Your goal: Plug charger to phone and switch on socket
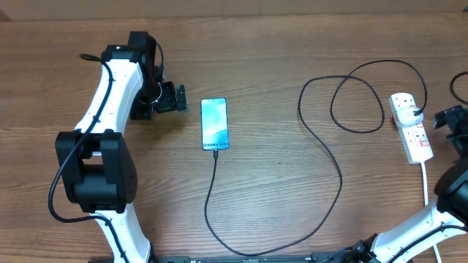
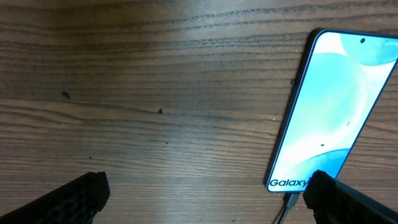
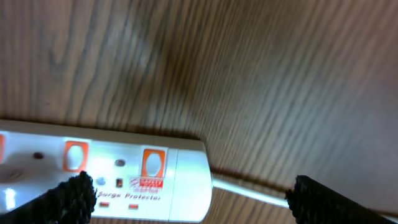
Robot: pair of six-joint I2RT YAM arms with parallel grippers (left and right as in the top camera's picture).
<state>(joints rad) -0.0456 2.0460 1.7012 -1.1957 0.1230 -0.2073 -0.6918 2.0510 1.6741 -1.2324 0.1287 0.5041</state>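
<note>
Right hand (image 3: pixel 193 196), spread wide, hung just beside the socket (image 3: pixel 37 149); pressing a red switch (image 3: pixel 152 163) well called for one fingertip landing squarely, without shoving it.

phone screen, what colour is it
Light blue and white, with dark "Galaxy" lettering at the bottom edge. The phone shows best in the left wrist view.

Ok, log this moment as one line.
phone: charger plugged in | left gripper: open, beside phone | right gripper: open, at power strip | red switches: state unclear
</note>
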